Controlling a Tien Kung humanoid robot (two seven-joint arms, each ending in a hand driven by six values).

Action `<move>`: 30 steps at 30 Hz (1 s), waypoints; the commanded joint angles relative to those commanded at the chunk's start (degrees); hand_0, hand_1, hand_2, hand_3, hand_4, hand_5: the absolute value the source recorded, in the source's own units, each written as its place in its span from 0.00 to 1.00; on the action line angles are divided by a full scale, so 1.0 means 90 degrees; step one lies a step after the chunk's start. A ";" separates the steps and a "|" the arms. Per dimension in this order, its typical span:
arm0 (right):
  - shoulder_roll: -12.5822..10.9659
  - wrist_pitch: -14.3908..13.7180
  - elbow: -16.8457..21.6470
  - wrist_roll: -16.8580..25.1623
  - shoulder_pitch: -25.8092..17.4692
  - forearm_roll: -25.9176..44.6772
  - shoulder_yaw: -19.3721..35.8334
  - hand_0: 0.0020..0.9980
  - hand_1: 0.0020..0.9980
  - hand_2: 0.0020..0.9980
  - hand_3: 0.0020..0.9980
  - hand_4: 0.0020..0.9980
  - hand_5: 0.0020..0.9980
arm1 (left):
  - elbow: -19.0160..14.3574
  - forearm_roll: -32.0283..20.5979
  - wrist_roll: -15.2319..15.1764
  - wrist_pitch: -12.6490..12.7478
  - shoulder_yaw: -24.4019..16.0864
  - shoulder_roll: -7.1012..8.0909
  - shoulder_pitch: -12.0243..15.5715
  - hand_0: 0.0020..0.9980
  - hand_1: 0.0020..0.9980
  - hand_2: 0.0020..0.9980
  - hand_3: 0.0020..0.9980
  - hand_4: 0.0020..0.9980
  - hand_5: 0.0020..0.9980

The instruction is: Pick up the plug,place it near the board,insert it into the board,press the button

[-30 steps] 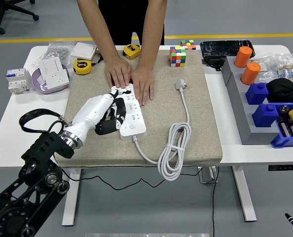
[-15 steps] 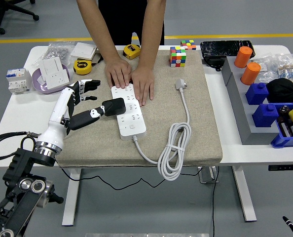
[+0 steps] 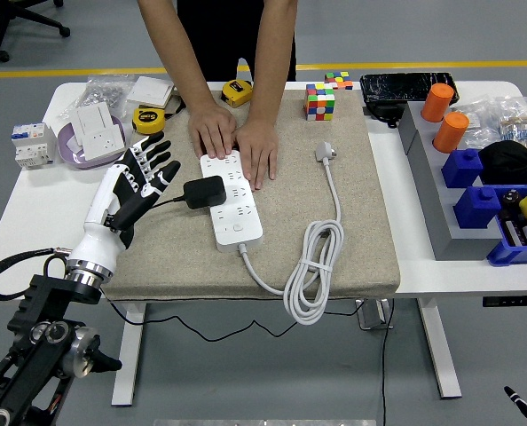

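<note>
A white power strip point(image 3: 232, 199) lies on the tan mat point(image 3: 352, 240). A black plug point(image 3: 204, 192) sits at its left edge, seemingly seated in a socket. My left hand point(image 3: 142, 176) hovers just left of the plug with fingers spread, holding nothing. A person at the far side presses both hands point(image 3: 237, 138) on the strip's far end. The strip's white cord point(image 3: 315, 266) coils on the mat and ends in a white plug head point(image 3: 325, 153). The right hand's tip shows in the bottom right corner.
A colour cube point(image 3: 319, 100) stands at the mat's far edge. Two yellow tape measures point(image 3: 148, 120), a white socket box in a purple dish point(image 3: 93, 131) and a breaker point(image 3: 31, 144) lie at the left. Grey tray point(image 3: 428, 195), orange cups and blue bins stand at the right.
My left hand has let go of the black plug, drawn back left and spread its fingers. The plug stays at the strip. The person's hands have not moved.
</note>
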 joint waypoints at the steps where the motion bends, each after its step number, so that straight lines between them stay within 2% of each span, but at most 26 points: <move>1: -0.0002 -0.0003 0.0000 0.0013 0.0008 0.0062 -0.0055 0.95 0.90 0.85 0.87 1.00 1.00 | 0.0017 0.0020 -0.0003 0.0002 -0.0030 0.0000 0.0016 0.86 0.93 0.89 0.89 1.00 0.57; 4: 0.0002 -0.0004 0.0000 0.0019 0.0004 0.0122 -0.0100 0.95 0.90 0.85 0.87 1.00 1.00 | 0.0106 0.0088 -0.0003 0.0000 -0.0086 0.0011 -0.0026 0.87 0.93 0.90 0.89 1.00 0.56; 10: 0.0019 -0.0003 0.0000 -0.0001 -0.0081 0.0023 0.0047 0.95 0.90 0.85 0.87 1.00 1.00 | 0.0739 0.0201 0.0031 -0.0032 -0.0064 0.0224 -0.0571 0.87 0.94 0.90 0.89 1.00 0.54; 13: 0.0014 -0.0006 0.0000 0.0004 -0.0084 0.0032 0.0042 0.95 0.90 0.85 0.87 1.00 1.00 | 0.1023 0.0290 0.0047 -0.0034 -0.0082 0.0252 -0.0779 0.87 0.94 0.90 0.89 1.00 0.54; 14: 0.0006 -0.0007 0.0000 0.0009 -0.0078 0.0051 0.0028 0.95 0.90 0.85 0.87 1.00 1.00 | 0.1149 0.0435 0.0090 -0.0060 -0.0092 0.0262 -0.0876 0.90 0.94 0.90 0.88 1.00 0.44; 19: -0.0028 -0.0007 0.0000 0.0026 -0.0034 0.0154 -0.0055 0.95 0.90 0.85 0.87 1.00 1.00 | 0.1724 0.1477 0.0416 -0.0128 0.0067 0.0311 -0.1404 0.90 0.94 0.90 0.88 1.00 0.44; 20: -0.0034 -0.0006 0.0000 0.0025 -0.0027 0.0152 -0.0051 0.95 0.90 0.85 0.87 1.00 1.00 | 0.1818 0.1672 0.0474 -0.0149 0.0152 0.0317 -0.1518 0.90 0.94 0.90 0.87 1.00 0.24; 25: -0.0041 -0.0008 0.0000 0.0016 -0.0002 0.0154 -0.0034 0.95 0.90 0.85 0.87 1.00 1.00 | 0.2340 0.2875 0.0725 -0.0286 0.0754 0.0295 -0.2171 0.90 0.94 0.90 0.87 1.00 0.24; 26: -0.0042 -0.0006 0.0000 0.0012 0.0002 0.0153 -0.0030 0.95 0.90 0.85 0.87 1.00 1.00 | 0.2463 0.3042 0.0748 -0.0298 0.0897 0.0282 -0.2299 0.89 0.93 0.87 0.84 1.00 0.18; 30: -0.0046 -0.0005 0.0000 0.0000 0.0003 0.0139 -0.0007 0.95 0.90 0.85 0.87 1.00 1.00 | 0.3100 0.3359 0.0748 -0.0290 0.1417 0.0151 -0.2812 0.89 0.93 0.87 0.84 1.00 0.18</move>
